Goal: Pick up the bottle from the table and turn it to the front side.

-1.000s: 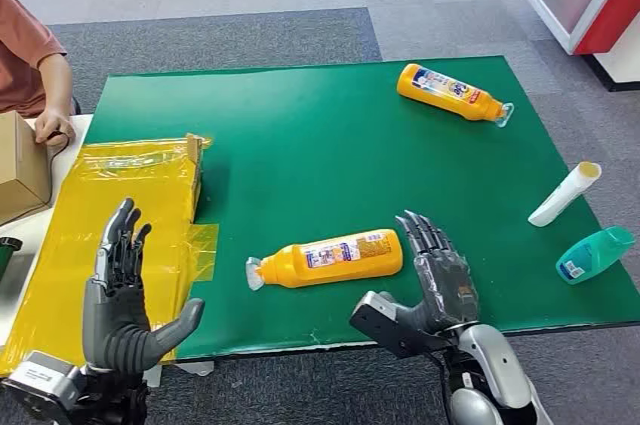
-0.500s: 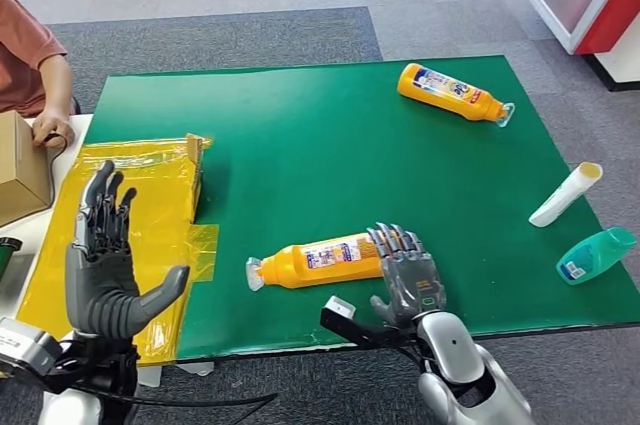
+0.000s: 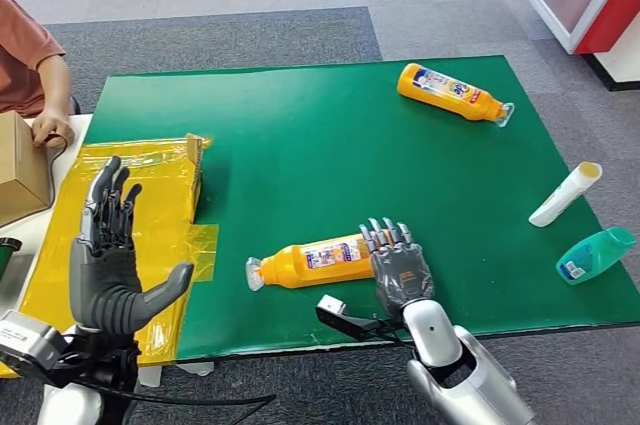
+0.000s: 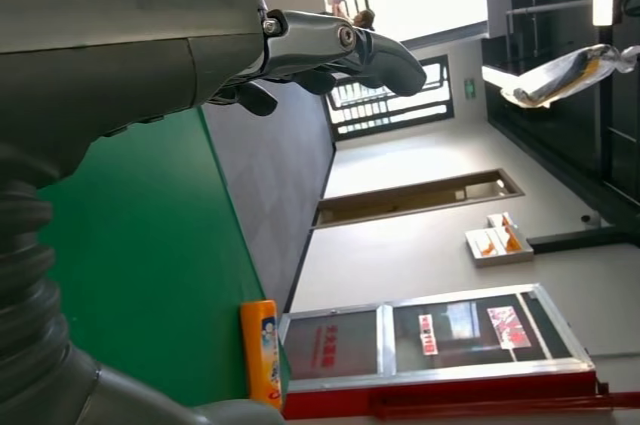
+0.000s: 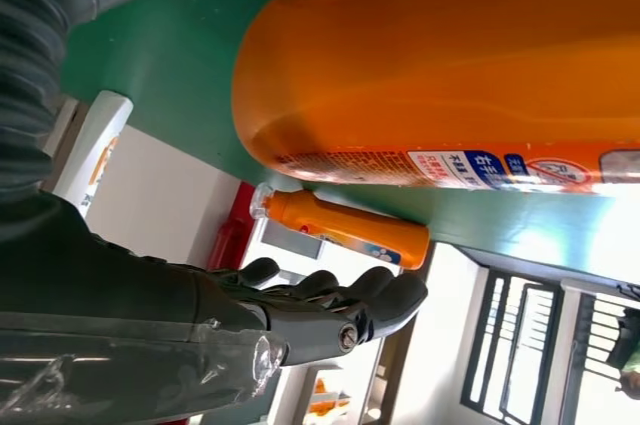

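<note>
You've got a green table top over grey carpet. Lying on it: an orange bottle near the front edge, a second orange bottle at the far right, a white tube and a teal bottle at the right edge. Yellow-wrapped package at left.

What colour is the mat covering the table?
Green, clearest in the head view.

bottle base behind right hand, grip perhaps unclear
</note>
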### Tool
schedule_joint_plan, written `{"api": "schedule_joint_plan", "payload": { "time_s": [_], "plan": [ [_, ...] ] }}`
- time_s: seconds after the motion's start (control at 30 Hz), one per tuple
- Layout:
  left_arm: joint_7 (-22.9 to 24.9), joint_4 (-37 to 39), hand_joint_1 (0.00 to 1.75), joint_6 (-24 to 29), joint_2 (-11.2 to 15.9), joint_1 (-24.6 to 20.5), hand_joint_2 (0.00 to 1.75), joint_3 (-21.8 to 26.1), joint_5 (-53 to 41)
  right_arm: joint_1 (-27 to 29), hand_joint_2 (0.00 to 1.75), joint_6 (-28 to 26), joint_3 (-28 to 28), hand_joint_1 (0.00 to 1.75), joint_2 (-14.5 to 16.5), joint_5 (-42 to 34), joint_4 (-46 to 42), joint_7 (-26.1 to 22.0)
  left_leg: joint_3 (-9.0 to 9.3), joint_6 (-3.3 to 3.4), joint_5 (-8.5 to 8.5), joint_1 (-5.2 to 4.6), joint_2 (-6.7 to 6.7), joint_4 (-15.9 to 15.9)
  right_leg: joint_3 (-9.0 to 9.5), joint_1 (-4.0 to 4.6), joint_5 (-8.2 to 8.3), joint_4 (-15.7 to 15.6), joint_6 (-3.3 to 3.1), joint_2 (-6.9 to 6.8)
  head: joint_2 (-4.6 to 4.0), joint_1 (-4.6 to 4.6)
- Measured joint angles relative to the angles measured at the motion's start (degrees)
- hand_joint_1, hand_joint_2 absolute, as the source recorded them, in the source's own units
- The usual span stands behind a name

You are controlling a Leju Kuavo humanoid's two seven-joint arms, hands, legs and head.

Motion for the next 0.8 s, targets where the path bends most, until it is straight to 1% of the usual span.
{"api": "schedule_joint_plan", "payload": {
  "time_s": [0.2, 0.47, 0.6, 0.7, 0.8],
  "plan": [
    [0.0, 0.5, 0.0, -0.2, 0.1, -0.1, 1.75, -0.1, 0.0, -3.1, 1.75, 0.5, 0.8, 0.0, 0.3, 1.3, 3.6, 0.2, 0.0, 0.0, 0.0, 0.0, 0.0, 0.0, 0.0, 0.0, 0.0, 0.0, 0.0, 0.0, 0.0, -0.01],
    [0.1, 1.1, 0.0, -0.8, 0.3, -0.2, 1.75, -0.3, -0.6, -5.6, 1.75, 1.5, 2.0, 0.0, 0.6, 2.9, 7.3, 0.5, 0.0, 0.0, 0.0, 0.0, 0.0, 0.0, -0.01, 0.0, 0.0, 0.0, 0.0, 0.0, 0.0, 0.0],
    [0.4, 1.2, 0.0, -1.1, 0.7, -0.5, 1.75, -0.3, -1.1, -8.3, 1.75, 4.1, 4.1, 0.0, 0.5, 3.3, 11.1, 0.2, 0.01, 0.0, 0.0, 0.0, 0.0, 0.0, -0.01, 0.0, 0.0, 0.0, 0.0, 0.0, 0.0, 0.0],
    [0.3, 1.2, 0.0, -1.4, 1.2, -0.8, 1.75, -0.4, -1.8, -11.2, 1.75, 6.3, 6.3, 0.0, 0.1, 3.4, 14.6, -1.3, 0.07, 0.0, 0.01, 0.0, 0.03, 0.0, 0.01, 0.0, 0.03, 0.0, -0.02, 0.02, 0.0, -0.01],
    [0.0, 1.2, 0.0, -1.4, 1.7, -1.0, 1.75, -0.4, -2.2, -13.7, 1.75, 7.4, 8.1, 0.0, -0.3, 3.4, 17.5, -2.6, 0.14, 0.0, 0.02, 0.0, 0.03, 0.0, 0.08, 0.0, 0.04, 0.0, -0.02, 0.02, 0.0, 0.0]
  ]
}}
